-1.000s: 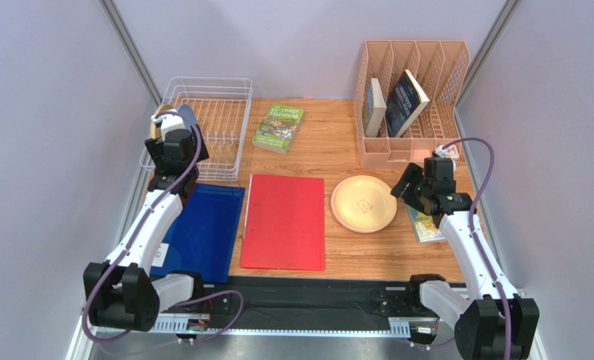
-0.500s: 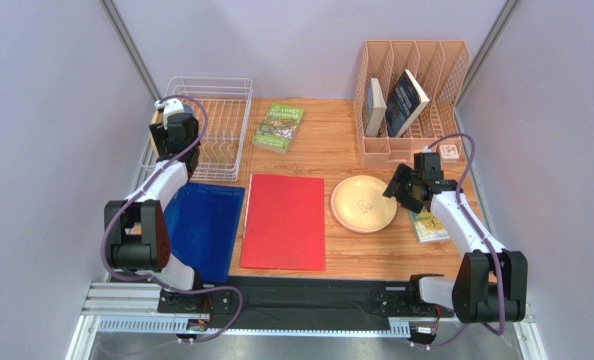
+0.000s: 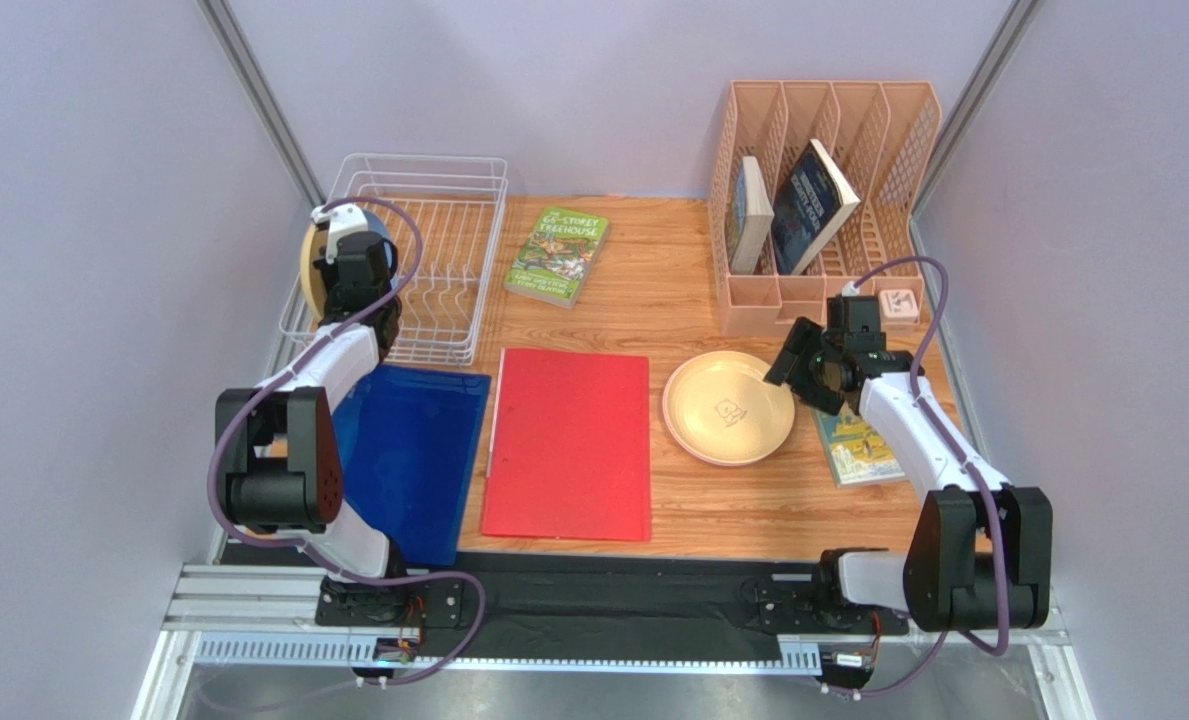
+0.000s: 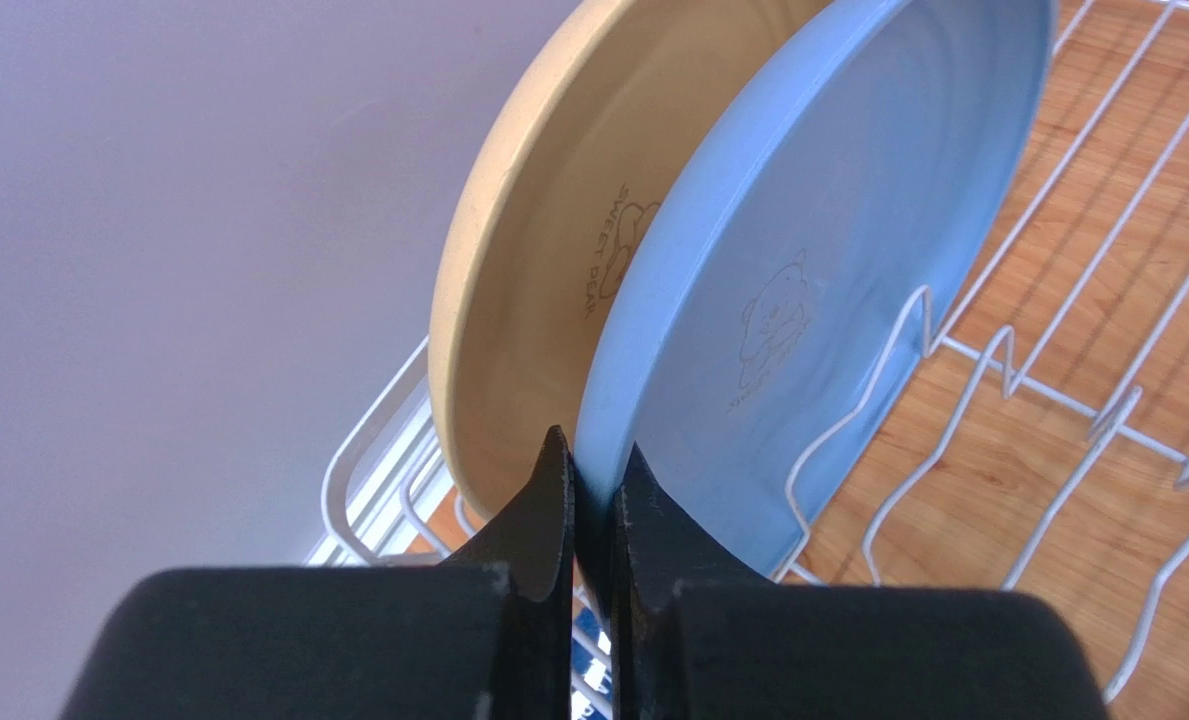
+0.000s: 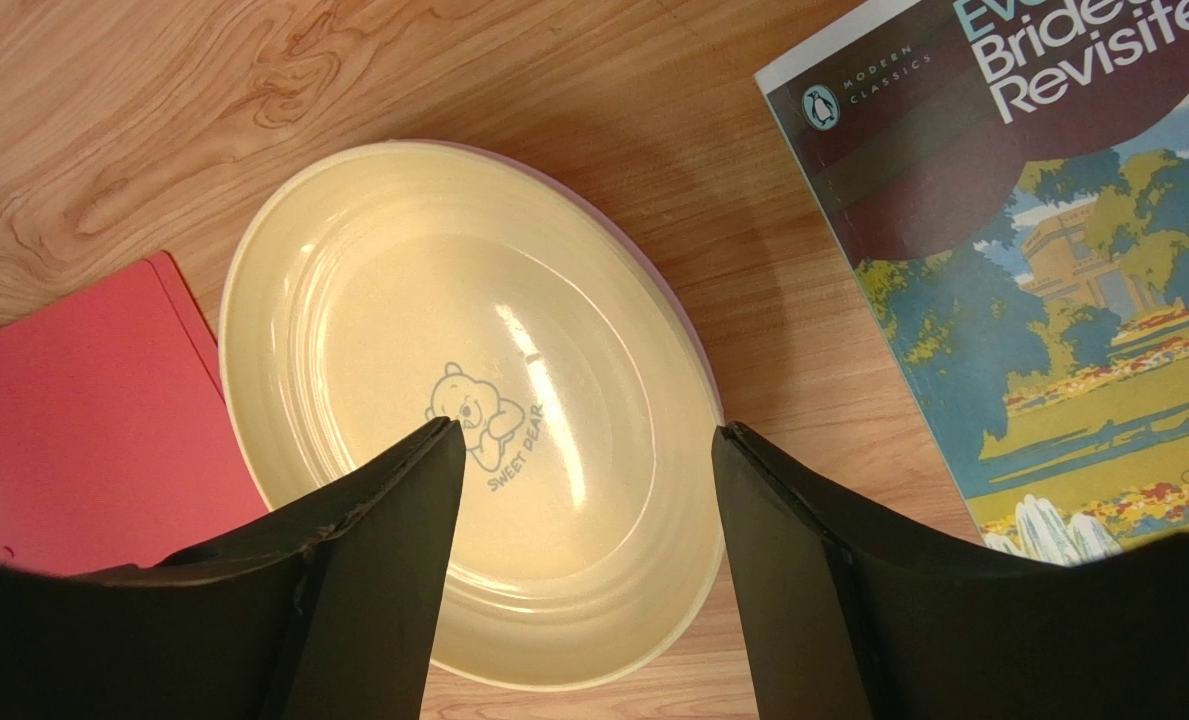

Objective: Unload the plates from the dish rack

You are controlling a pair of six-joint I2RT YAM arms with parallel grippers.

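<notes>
- Setting: wooden tabletop (image 3: pixel 660 285), pale lilac walls on 3 sides.
- Far-left corner: white wire dish rack (image 3: pixel 420 263), rectangular, w/ thin upright prongs.
- In rack's left end: round blue shallow plate (image 4: pixel 841 255) standing on edge, tilted. Round cream plate (image 4: pixel 540 255) is right behind it & overlaps it. Both have a small printed centre mark.
- L gripper (image 4: pixel 593 488): black fingers pinched almost together on lower rim of the blue plate, w/ only the plate edge between them. Cream one sits just outside the left finger, not gripped as far as can be seen.
- Right of centre: second cream shallow plate (image 3: pixel 728 407) lying flat on the wood, bear drawing in the middle.
- R gripper (image 5: pixel 582 435): jaws wide apart, nothing in them. It hangs over that flat plate, by its right rim in top view, no contact visible.
- Mid-table: rectangular red folder (image 3: pixel 570 443), just left of the flat plate. Dark blue folder (image 3: pixel 409 458) beside it on the left, near rack's front.
- Green paperback (image 3: pixel 557 255) flat, just right of rack.
- Far right: peach plastic slotted organiser (image 3: pixel 826 195), 2 books leaning inside.
- Penguin paperback w/ landscape cover (image 5: pixel 1066 330) flat on table, just right of the flat plate.
</notes>
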